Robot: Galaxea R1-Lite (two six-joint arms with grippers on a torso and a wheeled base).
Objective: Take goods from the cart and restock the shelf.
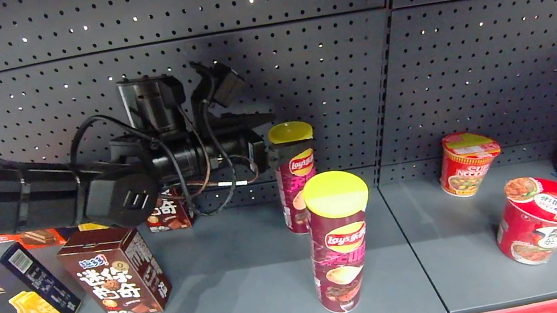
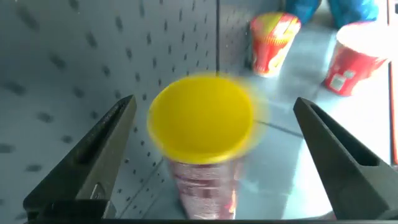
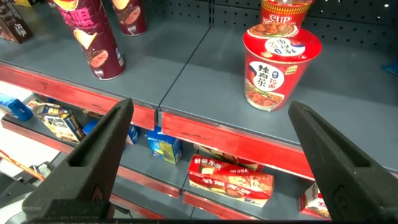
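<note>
The front can [image 1: 340, 241] stands upright near the shelf [image 1: 240, 272] edge. Just behind it, close to the pegboard [image 1: 298, 65], stands the rear can [image 1: 295, 176], also upright and yellow-lidded. The left end effector [image 2: 214, 106] is released, its fingers [image 2: 106, 149] spread on either side of the rear can's top without touching it. To the right sit a cup [image 1: 467, 156] and a bowl [image 1: 542, 219]; boxes [image 1: 120, 279] stand to the left. The right end effector [image 3: 211, 106] is released too and hangs in front of the shelf edge.
</note>
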